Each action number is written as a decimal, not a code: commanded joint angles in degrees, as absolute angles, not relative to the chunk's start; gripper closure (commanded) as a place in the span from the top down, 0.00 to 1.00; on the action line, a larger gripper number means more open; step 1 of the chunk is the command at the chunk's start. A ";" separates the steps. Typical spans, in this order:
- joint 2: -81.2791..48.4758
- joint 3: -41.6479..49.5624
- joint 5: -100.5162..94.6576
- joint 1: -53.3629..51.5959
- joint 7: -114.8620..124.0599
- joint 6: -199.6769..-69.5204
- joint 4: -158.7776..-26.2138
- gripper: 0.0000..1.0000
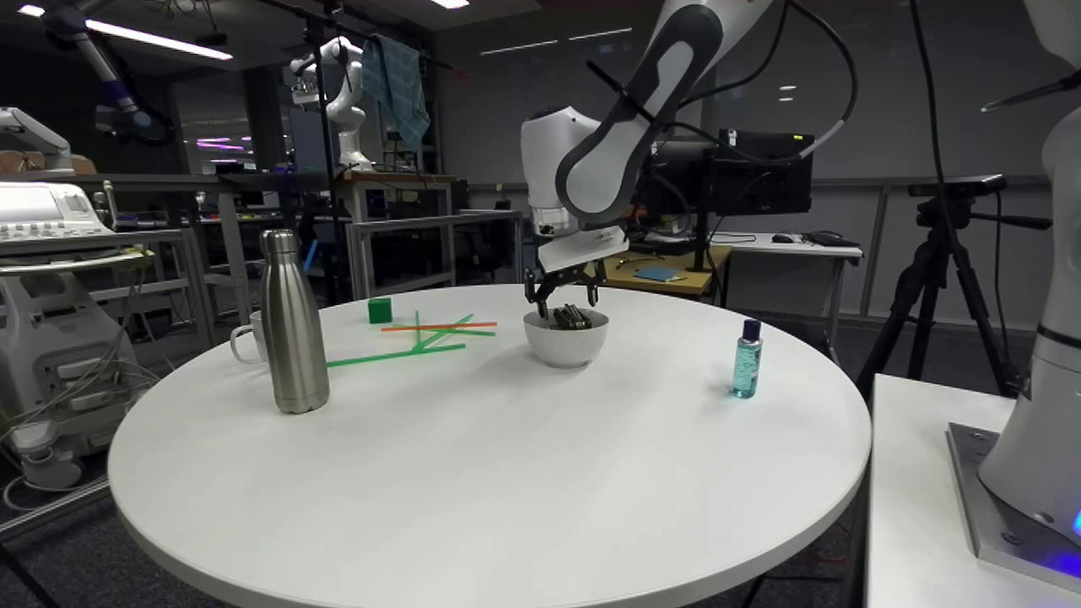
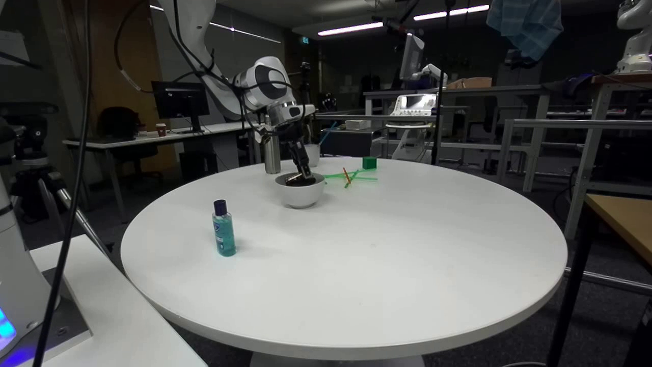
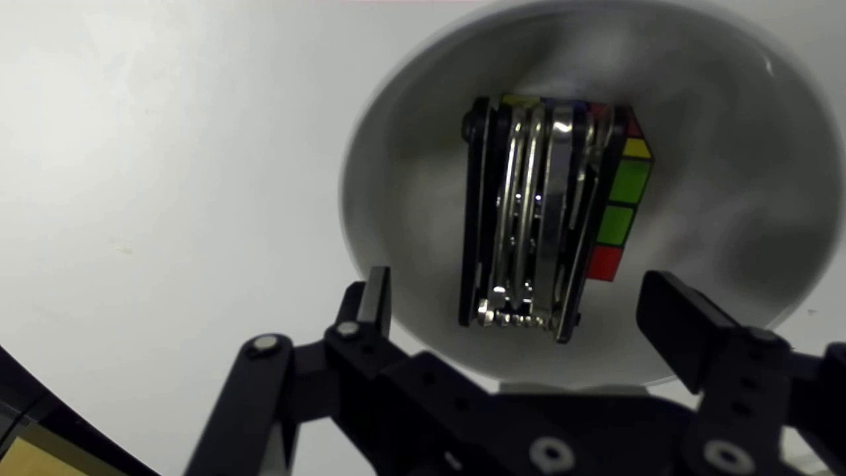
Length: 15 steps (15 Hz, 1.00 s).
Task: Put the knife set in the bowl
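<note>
In an exterior view, a steel bottle (image 1: 296, 338) stands toward the worktop's (image 1: 507, 490) left edge, partly hiding a mug (image 1: 257, 335). Toward the far edge lie a green block (image 1: 380, 310) and coloured strips (image 1: 439, 327); near the right edge, a teal bottle (image 1: 746, 365).

The table (image 1: 507, 490) bears one bowl (image 1: 566, 348), one knife set (image 3: 556, 185), one puzzle cube (image 3: 628, 182), two bottles (image 1: 294, 338), one mug (image 2: 314, 154), one block (image 1: 380, 310), one orange strip (image 1: 439, 327).

The knife set (image 3: 547, 215) gleams metallic; the bowl (image 1: 566, 347) looks smooth.
</note>
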<state>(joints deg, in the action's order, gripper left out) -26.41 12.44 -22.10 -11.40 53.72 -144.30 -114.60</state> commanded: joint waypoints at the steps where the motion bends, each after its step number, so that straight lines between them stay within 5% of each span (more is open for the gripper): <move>1: -25.71 13.99 -24.68 -13.38 57.73 -139.48 -112.18 1.00; 15: -9.61 3.25 -11.65 -9.90 58.56 -120.31 -111.71 1.00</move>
